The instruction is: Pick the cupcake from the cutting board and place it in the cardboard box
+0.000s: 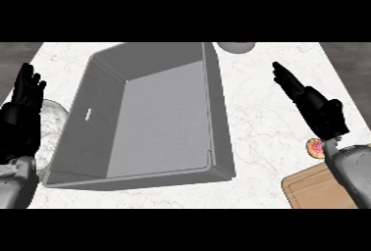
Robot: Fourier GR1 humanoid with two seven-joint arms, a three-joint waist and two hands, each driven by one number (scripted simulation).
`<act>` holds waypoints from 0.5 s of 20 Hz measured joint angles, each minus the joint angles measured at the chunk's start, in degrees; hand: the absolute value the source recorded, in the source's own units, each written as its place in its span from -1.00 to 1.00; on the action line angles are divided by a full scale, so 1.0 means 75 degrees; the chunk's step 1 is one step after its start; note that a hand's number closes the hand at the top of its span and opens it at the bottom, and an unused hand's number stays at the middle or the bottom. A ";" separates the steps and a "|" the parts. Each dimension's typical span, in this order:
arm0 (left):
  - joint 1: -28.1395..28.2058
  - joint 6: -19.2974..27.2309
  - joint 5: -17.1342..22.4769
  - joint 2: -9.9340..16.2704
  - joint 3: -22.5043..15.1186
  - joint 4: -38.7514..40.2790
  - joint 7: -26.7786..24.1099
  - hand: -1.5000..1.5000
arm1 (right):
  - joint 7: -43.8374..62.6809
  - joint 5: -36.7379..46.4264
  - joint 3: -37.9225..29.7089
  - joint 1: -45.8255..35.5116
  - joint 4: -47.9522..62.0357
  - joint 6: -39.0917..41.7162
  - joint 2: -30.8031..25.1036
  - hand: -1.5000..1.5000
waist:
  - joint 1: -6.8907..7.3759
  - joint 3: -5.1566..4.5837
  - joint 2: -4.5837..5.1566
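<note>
The white marbled worktop [264,122] carries a grey box [145,117] at centre-left, a board [311,188] at lower right, and a bowl [235,46] at the top.

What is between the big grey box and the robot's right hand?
Nothing. In the head view, only bare white counter lies between the grey box and the open right hand. The cupcake sits lower, by the wrist.

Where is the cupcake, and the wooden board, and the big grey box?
cupcake [315,147]: head view, on its pink top, peeking out beside the right forearm.
cutting board [308,188]: head view, on its bare wooden surface.
box [163,117]: head view, on its inside floor.
</note>
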 measured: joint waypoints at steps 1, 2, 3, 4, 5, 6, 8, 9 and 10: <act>0.0069 -0.0063 -0.0005 -0.0005 -0.0007 -0.0081 -0.0011 0.00 | -0.0103 0.0001 -0.0093 -0.0010 -0.0013 0.0087 -0.0007 -1.00 | 0.0016 0.0011 0.0066; 0.0154 -0.0132 -0.0042 0.0007 -0.0051 -0.0129 -0.0031 0.00 | -0.0320 -0.0074 -0.0222 -0.0062 0.0077 0.0252 -0.0012 -1.00 | 0.0041 0.0020 0.0123; 0.0277 -0.0225 -0.0089 0.0043 -0.0137 -0.0168 -0.0032 0.00 | -0.0612 -0.0193 -0.0344 -0.0084 0.0135 0.0464 -0.0031 -1.00 | 0.0066 0.0029 0.0169; 0.0447 -0.0275 -0.0181 0.0005 -0.0264 -0.0108 -0.0158 0.00 | -0.0869 -0.0341 -0.0441 -0.0118 0.0130 0.0718 -0.0060 -1.00 | 0.0076 0.0035 0.0207; 0.0585 -0.0409 -0.0215 0.0045 -0.0358 -0.0035 -0.0219 0.00 | -0.1200 -0.0488 -0.0541 -0.0147 0.0177 0.0996 -0.0082 -1.00 | 0.0097 0.0040 0.0244; 0.0651 -0.0548 -0.0260 0.0102 -0.0460 0.0064 -0.0226 0.00 | -0.1570 -0.0616 -0.0626 -0.0182 0.0246 0.1276 -0.0083 -1.00 | 0.0107 0.0047 0.0281; 0.0817 -0.0701 -0.0307 0.0142 -0.0627 0.0169 -0.0189 0.00 | -0.1702 0.0475 -0.0509 -0.0271 0.0365 0.1016 -0.0814 1.00 | 0.0066 0.0008 0.0303; 0.0903 -0.0771 -0.0334 0.0120 -0.0714 0.0263 -0.0243 0.00 | -0.1910 0.0733 -0.0600 -0.0161 0.0618 0.0741 -0.0843 -1.00 | 0.0063 0.0017 0.0327; 0.0951 -0.0825 -0.0365 0.0080 -0.0812 0.0322 -0.0265 0.00 | -0.2196 0.0829 -0.0723 -0.0014 0.0912 0.0494 -0.0733 -1.00 | 0.0065 0.0028 0.0347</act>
